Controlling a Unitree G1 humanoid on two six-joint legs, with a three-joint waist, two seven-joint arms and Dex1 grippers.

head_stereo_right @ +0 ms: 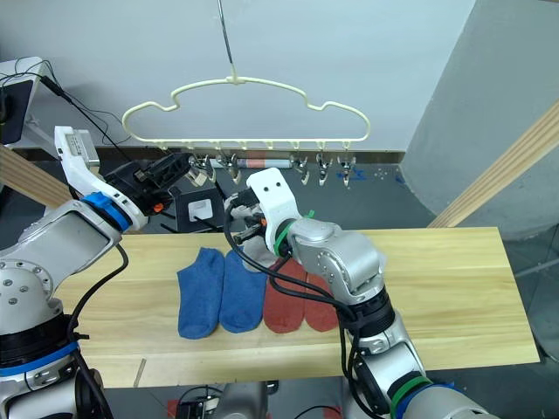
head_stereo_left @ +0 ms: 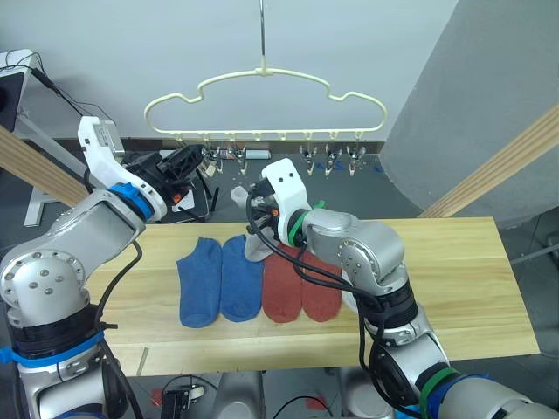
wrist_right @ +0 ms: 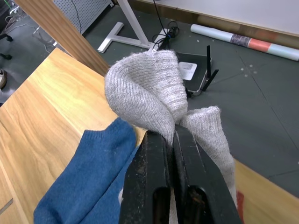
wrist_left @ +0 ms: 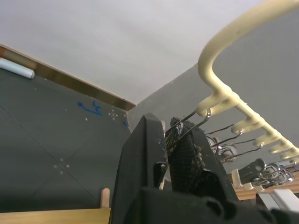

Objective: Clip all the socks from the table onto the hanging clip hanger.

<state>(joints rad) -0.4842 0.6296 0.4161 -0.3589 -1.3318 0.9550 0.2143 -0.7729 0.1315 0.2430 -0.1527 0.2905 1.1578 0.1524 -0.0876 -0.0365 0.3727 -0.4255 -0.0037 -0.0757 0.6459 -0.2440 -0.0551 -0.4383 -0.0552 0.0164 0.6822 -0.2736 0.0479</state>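
Lifting grey sock (wrist_right: 154, 100) pinched in right gripper (wrist_right: 174, 140); left gripper (wrist_left: 167, 151) squeezes hanger (head_stereo_left: 262, 83) clip (wrist_left: 187, 126). Next: feed sock edge into clip.

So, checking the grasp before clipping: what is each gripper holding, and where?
The right gripper pinches a grey sock at a bunched fold. The left gripper squeezes a metal clip on the hanger.
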